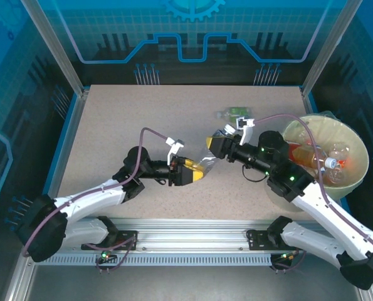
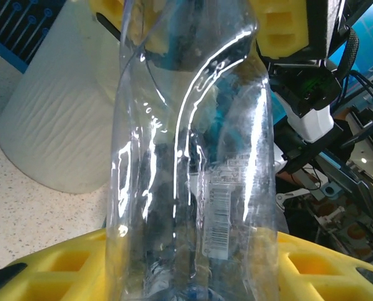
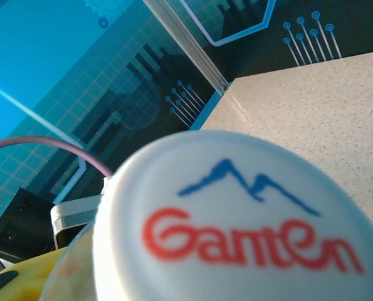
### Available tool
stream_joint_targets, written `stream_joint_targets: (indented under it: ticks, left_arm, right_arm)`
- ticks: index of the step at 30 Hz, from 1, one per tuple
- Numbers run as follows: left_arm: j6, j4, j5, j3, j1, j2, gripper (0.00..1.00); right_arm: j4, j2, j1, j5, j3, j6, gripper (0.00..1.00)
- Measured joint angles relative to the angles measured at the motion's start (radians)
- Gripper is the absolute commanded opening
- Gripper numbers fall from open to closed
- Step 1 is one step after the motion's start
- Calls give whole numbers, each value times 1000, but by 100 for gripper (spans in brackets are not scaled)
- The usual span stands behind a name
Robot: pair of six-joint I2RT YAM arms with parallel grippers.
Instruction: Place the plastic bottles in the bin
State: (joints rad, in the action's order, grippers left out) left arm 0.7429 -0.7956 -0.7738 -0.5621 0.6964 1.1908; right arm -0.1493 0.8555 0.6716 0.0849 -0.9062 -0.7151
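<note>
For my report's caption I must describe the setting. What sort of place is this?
Probably a robot test cell in a lab: an aluminium frame encloses a speckled table, with blue circuit-pattern panels as walls and a metal rail at the near edge.

Clear bottle [image 2: 192, 157], white cap [image 3: 236, 207] with red lettering, pale yellow-green bin [image 1: 357, 150]

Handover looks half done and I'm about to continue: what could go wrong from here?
1. The left arm's fingers and the right arm's fingers both appear clamped on one clear bottle; moving either arm before one releases could twist it or tear it loose.
2. Its wall is creased and glossy, so it may slip and drop onto the table.
3. The bin sits close beside the right arm; swinging over could nudge it.
</note>
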Motion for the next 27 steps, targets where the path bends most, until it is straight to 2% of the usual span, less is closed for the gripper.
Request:
stream_joint_targets:
  ticks: [2, 6, 12, 15, 19, 23, 27]
  left_arm:
    - [12, -15, -5, -9, 6, 19, 66]
    - [26, -18, 18, -10, -1, 34, 72]
    - [6, 47, 76, -9, -1, 24, 93]
    - [-23, 151, 168, 5, -2, -40, 99]
    - [-83, 339, 340, 41, -5, -201, 99]
    - [-144, 550, 553, 44, -5, -340, 99]
    - [-184, 688, 717, 47, -6, -403, 99]
  right_arm:
    - [-36, -37, 3, -37, 3, 8, 43]
    - [-178, -121, 3, -143, -29, 62, 43]
    - [-484, -205, 2, -432, -263, 182, 41]
    - [-599, -249, 2, -562, -389, 249, 40]
    - [-699, -296, 2, -728, -521, 331, 39]
    - [-762, -330, 2, -925, -558, 400, 37]
    - [-813, -317, 2, -1133, -563, 463, 38]
